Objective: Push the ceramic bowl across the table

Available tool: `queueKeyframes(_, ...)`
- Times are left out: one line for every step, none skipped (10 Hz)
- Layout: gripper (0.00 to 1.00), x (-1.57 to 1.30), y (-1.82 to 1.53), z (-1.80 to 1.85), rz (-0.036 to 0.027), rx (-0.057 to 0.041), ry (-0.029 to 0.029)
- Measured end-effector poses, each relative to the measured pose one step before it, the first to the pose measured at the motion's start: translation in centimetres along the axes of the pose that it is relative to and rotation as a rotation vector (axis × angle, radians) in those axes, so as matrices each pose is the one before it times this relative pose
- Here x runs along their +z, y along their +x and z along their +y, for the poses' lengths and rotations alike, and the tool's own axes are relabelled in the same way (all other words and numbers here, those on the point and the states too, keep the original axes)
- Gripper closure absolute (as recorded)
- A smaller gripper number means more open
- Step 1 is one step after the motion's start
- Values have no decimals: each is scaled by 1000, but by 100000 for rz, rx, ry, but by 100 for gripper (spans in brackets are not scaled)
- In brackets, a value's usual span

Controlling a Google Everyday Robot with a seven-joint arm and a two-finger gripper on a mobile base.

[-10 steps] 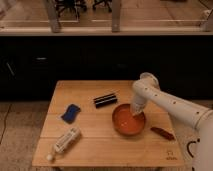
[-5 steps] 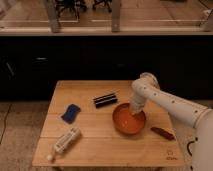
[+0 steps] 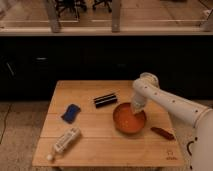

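The orange-red ceramic bowl (image 3: 128, 119) sits upright on the right half of the light-wood table (image 3: 95, 150). My gripper (image 3: 135, 108) comes down from the white arm on the right. It is at the bowl's far right rim, touching it or just inside it. The bowl's far right edge is partly hidden behind the gripper.
A black cylinder (image 3: 105, 99) lies just behind and left of the bowl. A blue sponge (image 3: 71, 112) lies at the left, a white bottle (image 3: 65, 141) at the front left. A small red-brown item (image 3: 162, 132) lies right of the bowl. A dark logo (image 3: 171, 156) marks the front right corner.
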Motion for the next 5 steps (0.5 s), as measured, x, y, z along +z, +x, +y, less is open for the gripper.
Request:
queueKeyframes(97,-139,423,45,418,249,-72)
queueKeyframes(97,-85,293,-24,325,-61,95)
queueKeyframes(97,-28,-11,-79,78,-198,92)
queueKeyframes(97,-35,-58,-121,81,-296,93)
queueKeyframes(97,-81,-52,-236,271,-515,228)
